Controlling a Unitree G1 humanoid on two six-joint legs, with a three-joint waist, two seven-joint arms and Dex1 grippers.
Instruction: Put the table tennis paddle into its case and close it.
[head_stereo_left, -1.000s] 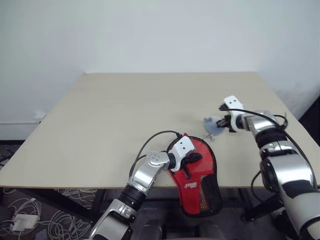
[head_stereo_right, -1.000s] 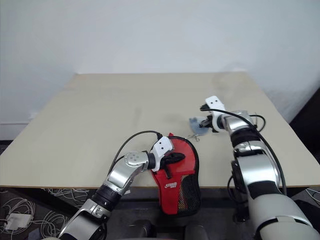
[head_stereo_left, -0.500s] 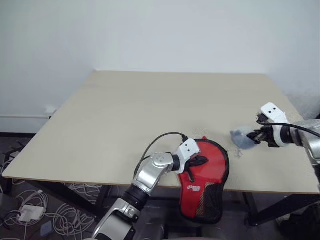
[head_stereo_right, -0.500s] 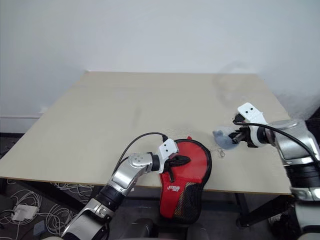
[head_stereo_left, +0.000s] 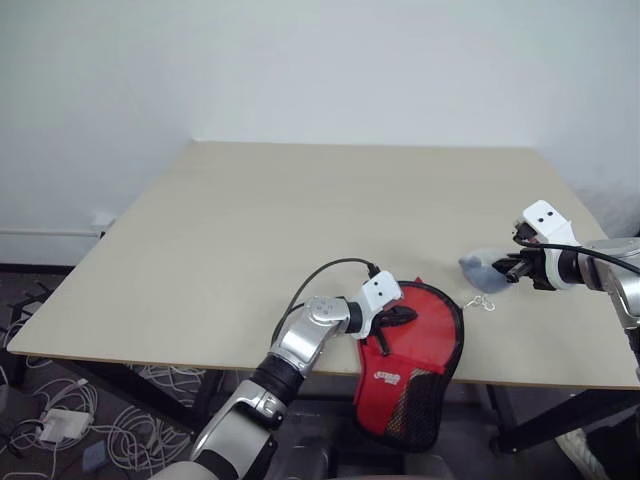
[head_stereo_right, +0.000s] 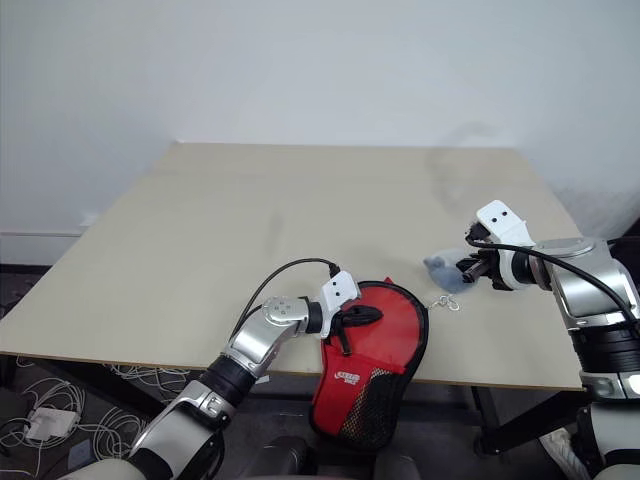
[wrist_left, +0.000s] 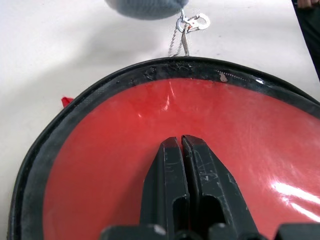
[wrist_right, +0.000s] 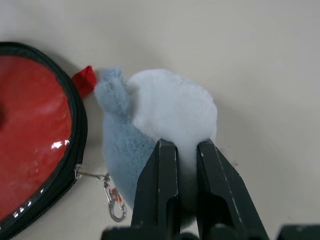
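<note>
Case (head_stereo_left: 412, 355) lies at near bench (head_stereo_left: 250, 230) edge, long axis running off the edge toward the robot. Left gripper (head_stereo_left: 398, 318), fingers pressed together, rests on its red face. Right gripper (head_stereo_left: 508, 268) pinches grey plush wad (wrist_right: 160, 125) just beyond the rounded end. Paddle presumably inside; cannot confirm.

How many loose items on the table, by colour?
Red: 1, the case
Grey-white: 1, the plush wad
Total: 2
</note>
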